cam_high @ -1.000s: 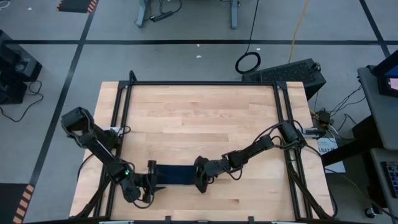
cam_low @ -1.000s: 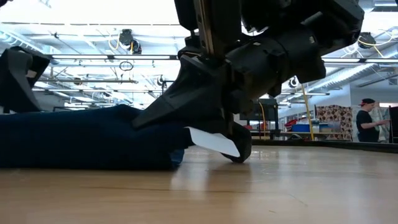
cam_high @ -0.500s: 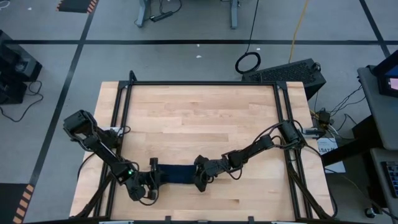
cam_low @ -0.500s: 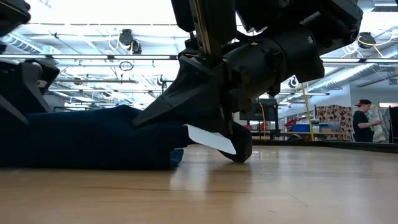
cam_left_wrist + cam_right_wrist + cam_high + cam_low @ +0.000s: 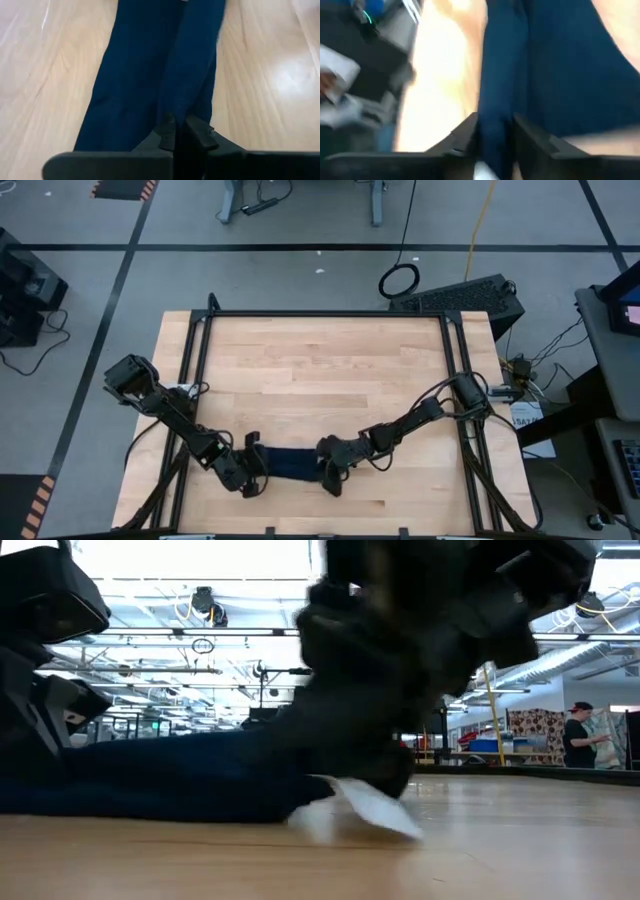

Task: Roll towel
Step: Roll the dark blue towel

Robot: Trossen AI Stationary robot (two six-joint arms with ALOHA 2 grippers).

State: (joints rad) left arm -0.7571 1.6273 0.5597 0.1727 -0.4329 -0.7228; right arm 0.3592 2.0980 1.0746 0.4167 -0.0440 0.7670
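The towel is a narrow dark navy strip lying left to right on the wooden table near its front edge. It shows from the side in the low view, with a white tag at its right end resting on the wood. My left gripper is shut on the strip's left end. My right gripper is at the strip's right end with a ridge of cloth between its fingers; it is blurred in the low and right wrist views. My left gripper pinches a raised lengthwise fold of the towel between its two fingers at the strip's left end. It comes slanting down from the table's left, fingers along the strip. The rest of the strip lies flat on the table. My right gripper has a lengthwise ridge of the towel's right end between its fingers, and the ridge fills the gap. It slants down from the table's right, along the strip. The picture is blurred, so layers do not show.
Bare wood lies across the table's far half. Black frame rails run along both sides. Cables and a black box sit beyond the far right corner. A person stands far off in the room.
My left gripper has moved down at the towel's left end, rolled somewhat, and shut there on a fold. At the right end, the white tag has swung down and rightward onto the wood, and the towel's right end lies lower than before.
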